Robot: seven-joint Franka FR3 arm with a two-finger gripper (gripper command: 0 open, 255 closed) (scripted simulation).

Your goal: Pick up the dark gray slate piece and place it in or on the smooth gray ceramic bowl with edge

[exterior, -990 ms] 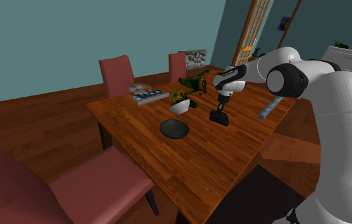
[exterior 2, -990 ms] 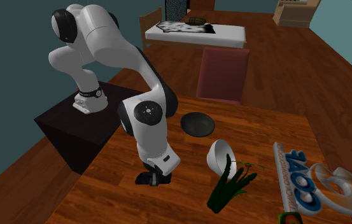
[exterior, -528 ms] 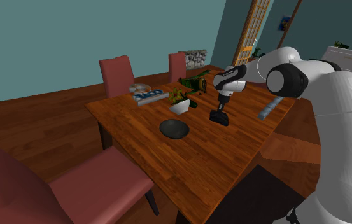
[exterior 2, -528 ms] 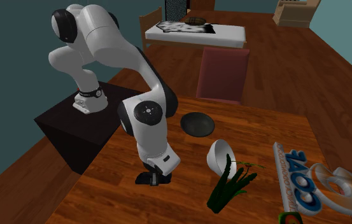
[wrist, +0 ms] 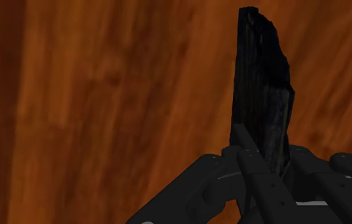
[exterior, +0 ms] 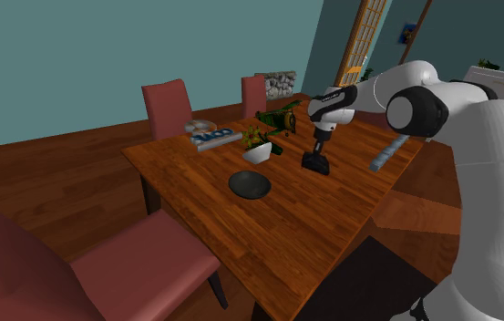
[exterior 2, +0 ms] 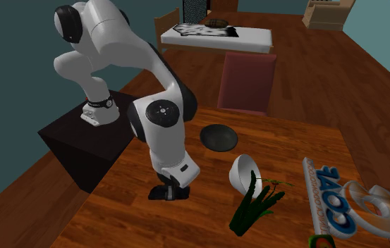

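Slate [wrist: 260,83], dark and jagged, is pinched between the gripper's [wrist: 268,156] black fingers close over the wooden table [exterior: 332,219]. The dark gray bowl [exterior: 250,185] is seen nearby toward the shoulder view's left; a tipped white bowl [exterior: 259,155], a green plant [exterior: 256,137] and a block of raised blue lettering are set behind it.

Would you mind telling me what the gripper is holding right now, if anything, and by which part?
The gripper holds the dark slate piece, its jaws shut on the piece's near end; the rest sticks out beyond them above the wooden table.
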